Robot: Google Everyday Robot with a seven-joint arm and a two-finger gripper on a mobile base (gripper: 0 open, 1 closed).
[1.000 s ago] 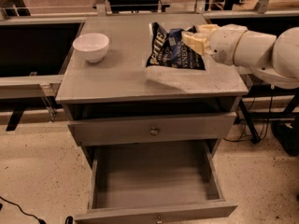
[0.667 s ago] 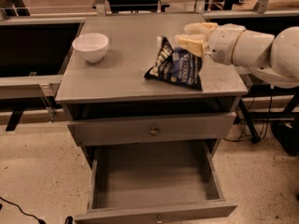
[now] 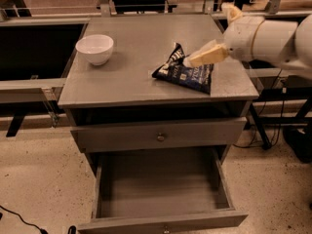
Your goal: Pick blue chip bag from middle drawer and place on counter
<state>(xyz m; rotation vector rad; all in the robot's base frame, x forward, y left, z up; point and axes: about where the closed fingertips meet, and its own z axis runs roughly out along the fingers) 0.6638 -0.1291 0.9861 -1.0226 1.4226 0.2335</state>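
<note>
The blue chip bag (image 3: 187,72) lies flat on the counter (image 3: 131,67), front right, so the placing looks done. The gripper (image 3: 207,33) hangs just over it w/ fingers (image 3: 204,55) spread wide, holding nothing, prob. to clear the bag. The middle drawer (image 3: 156,189) is open, nothing inside.

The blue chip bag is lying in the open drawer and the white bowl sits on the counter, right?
Not quite. The camera view shows the blue chip bag lying on the counter, beside the claw, not in the open drawer. The white bowl is on the counter.
</note>
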